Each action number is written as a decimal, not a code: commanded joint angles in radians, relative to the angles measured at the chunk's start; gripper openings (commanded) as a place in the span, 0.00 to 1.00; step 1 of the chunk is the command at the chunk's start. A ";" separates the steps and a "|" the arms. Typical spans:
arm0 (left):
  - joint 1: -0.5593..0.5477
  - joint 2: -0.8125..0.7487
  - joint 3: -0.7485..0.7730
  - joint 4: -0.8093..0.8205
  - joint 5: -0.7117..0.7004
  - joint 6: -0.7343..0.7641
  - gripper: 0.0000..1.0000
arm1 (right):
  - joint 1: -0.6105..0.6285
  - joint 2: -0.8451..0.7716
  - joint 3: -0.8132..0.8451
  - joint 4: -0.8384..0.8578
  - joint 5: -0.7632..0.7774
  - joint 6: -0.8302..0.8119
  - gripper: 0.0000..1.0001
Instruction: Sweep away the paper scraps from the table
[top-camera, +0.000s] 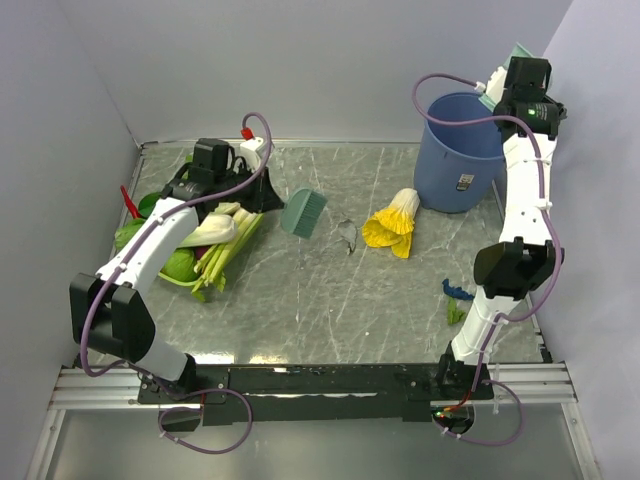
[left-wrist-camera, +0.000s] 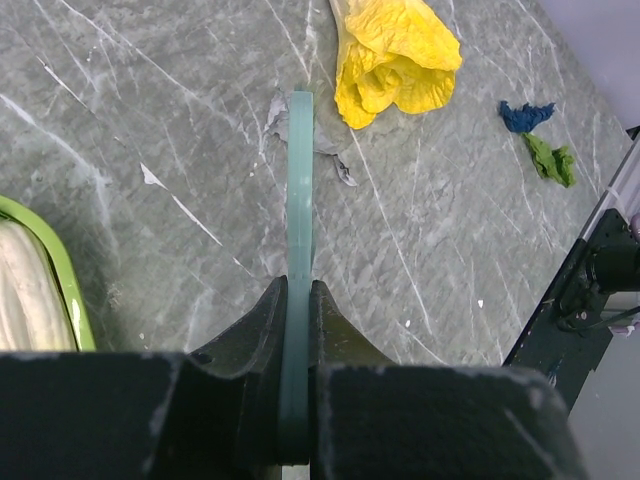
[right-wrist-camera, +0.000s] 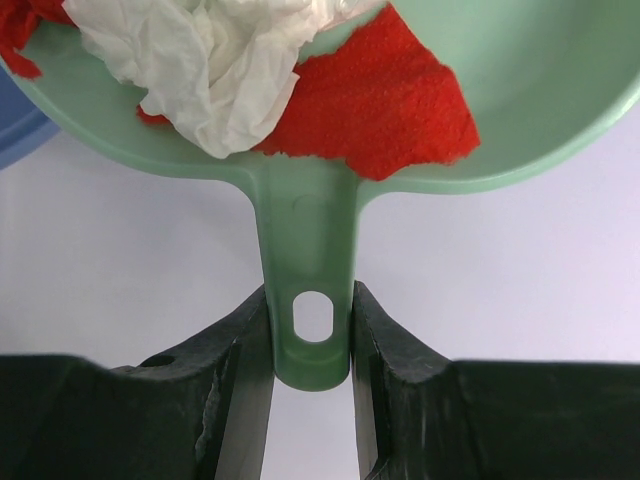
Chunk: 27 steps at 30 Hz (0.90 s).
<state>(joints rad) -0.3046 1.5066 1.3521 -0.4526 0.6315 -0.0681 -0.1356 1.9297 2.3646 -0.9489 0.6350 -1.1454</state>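
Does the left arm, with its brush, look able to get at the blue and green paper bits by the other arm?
Probably yes. Bare table lies between the brush and the blue scrap and green scrap; the yellow crumpled paper sits close beside that path. It is a long stretch, though.

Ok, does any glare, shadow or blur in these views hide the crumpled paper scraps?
No. Top external: pale glare on the glossy grey-green marble table near its front edge. Left wrist: dark blue scrap and green scrap sharp, pale green brush soft up close. Right wrist: red scrap and white scrap crisp in the pale green dustpan.
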 joint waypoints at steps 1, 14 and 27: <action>-0.013 -0.002 0.025 0.052 0.028 0.002 0.01 | -0.007 0.005 -0.065 0.133 0.075 -0.129 0.00; -0.016 -0.014 0.013 0.045 0.030 0.011 0.01 | 0.016 0.064 -0.019 0.118 0.197 -0.137 0.00; -0.027 0.018 0.042 0.035 0.036 0.010 0.01 | 0.033 0.045 0.001 -0.015 0.163 -0.014 0.00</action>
<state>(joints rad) -0.3187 1.5131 1.3521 -0.4526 0.6334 -0.0643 -0.1150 1.9884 2.2990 -0.9516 0.7818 -1.1904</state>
